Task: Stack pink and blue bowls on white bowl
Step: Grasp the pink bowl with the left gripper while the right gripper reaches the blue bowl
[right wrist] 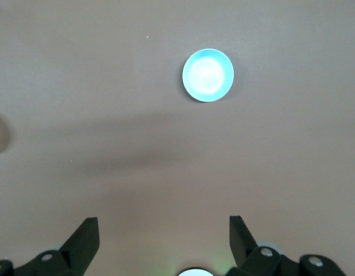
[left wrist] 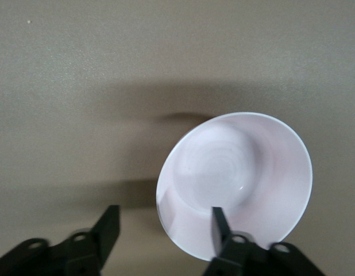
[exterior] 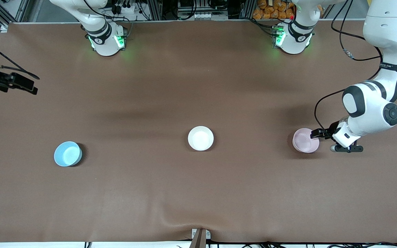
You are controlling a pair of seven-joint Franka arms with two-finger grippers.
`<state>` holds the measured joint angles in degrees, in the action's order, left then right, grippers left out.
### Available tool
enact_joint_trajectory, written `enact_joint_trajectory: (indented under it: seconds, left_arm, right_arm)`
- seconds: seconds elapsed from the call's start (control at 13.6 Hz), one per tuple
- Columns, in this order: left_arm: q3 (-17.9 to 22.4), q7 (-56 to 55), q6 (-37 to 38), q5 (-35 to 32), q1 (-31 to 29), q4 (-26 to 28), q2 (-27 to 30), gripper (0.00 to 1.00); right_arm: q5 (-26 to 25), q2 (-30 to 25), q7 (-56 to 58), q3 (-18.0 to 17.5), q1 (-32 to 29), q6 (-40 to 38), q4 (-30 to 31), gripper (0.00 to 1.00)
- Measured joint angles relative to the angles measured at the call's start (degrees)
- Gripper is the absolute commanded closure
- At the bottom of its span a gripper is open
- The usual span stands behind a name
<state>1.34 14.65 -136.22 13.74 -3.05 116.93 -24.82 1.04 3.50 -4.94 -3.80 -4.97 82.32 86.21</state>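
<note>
To lift it for stacking on the white bowl (exterior: 201, 138), the left hand (left wrist: 163, 227) straddles the pink bowl's (exterior: 305, 140) rim, not yet clenched, while the right hand (right wrist: 163, 238) waits released.

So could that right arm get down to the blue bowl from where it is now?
Probably yes: the right gripper hangs open above bare table, and the blue bowl sits alone, upright, with nothing around it.

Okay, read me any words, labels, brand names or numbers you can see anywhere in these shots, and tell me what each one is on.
Nothing readable.
The pink bowl, white bowl and blue bowl are plain.
Small dark lettering on the band round the left arm: too small to read.
</note>
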Motion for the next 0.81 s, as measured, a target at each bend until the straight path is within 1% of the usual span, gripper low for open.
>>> enact_joint_trajectory:
  seconds: [0.15, 0.29, 0.37, 0.59, 0.73, 0.81]
  left_arm:
    - [0.0, 0.0, 0.0, 0.0, 0.0, -0.5, -0.7, 0.60]
    - [0.0, 0.0, 0.0, 0.0, 0.0, -1.2, -1.8, 0.84]
    - [0.0, 0.0, 0.0, 0.0, 0.0, -1.6, -2.3, 1.00]
    - [0.0, 0.0, 0.0, 0.0, 0.0, -2.1, -2.8, 1.00]
    - [-0.2, 0.0, 0.0, 0.0, 0.0, -2.4, -2.8, 1.00]
    - [-0.3, 0.0, 0.1, 0.0, 0.0, -2.6, -2.8, 1.00]
  right_arm:
    - [0.0, 1.3, 0.0, -0.1, 0.2, -0.5, 0.1, 0.00]
    - [0.0, 2.8, 0.0, 0.0, -0.1, -0.8, 0.3, 0.00]
    - [-0.1, 4.1, 0.0, 0.1, -0.8, -0.8, 0.4, 0.00]
    - [-0.1, 9.5, 1.4, 0.5, -5.5, -0.1, 0.5, 0.00]
    - [0.0, 13.2, 4.7, 0.7, -8.8, 2.8, 0.5, 0.00]
    - [0.0, 14.6, 5.5, 0.7, -9.4, 4.4, 0.5, 0.00]
